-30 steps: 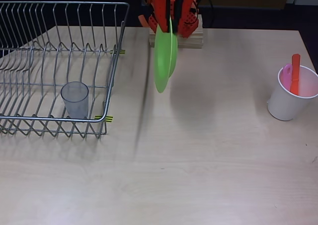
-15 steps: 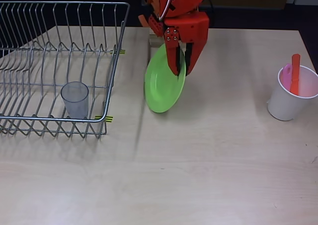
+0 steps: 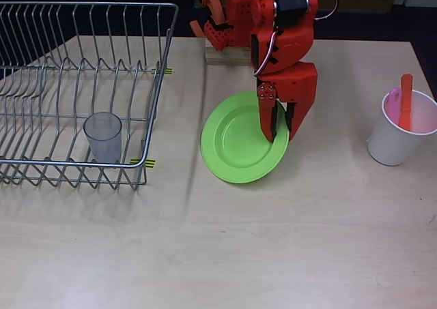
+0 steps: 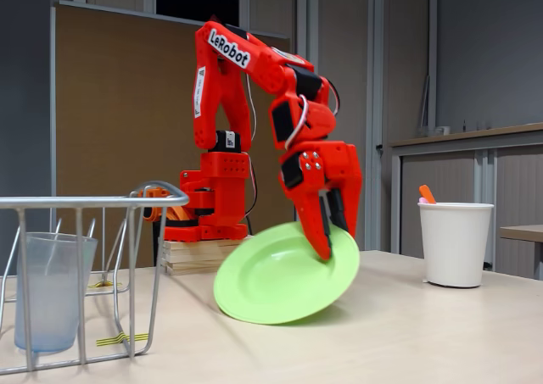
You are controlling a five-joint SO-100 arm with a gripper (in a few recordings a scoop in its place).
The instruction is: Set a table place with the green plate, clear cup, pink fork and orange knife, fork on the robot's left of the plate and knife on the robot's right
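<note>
The round lime-green plastic plate (image 3: 235,142) with a wide rim and shallow well hangs tilted, its lower edge touching the pale wood-grain bench (image 3: 273,241). The red end effector (image 3: 278,123) is clamped on the plate's right rim in the overhead view. Behind stand brown panels and grey cabinets.

plate (image 3: 239,145) between rack (image 3: 82,91) and white cup (image 3: 399,138).

It looks like an office or lab: a pale wooden table (image 3: 287,241), grey cabinets (image 4: 475,189), a brown partition board (image 4: 119,121).
</note>
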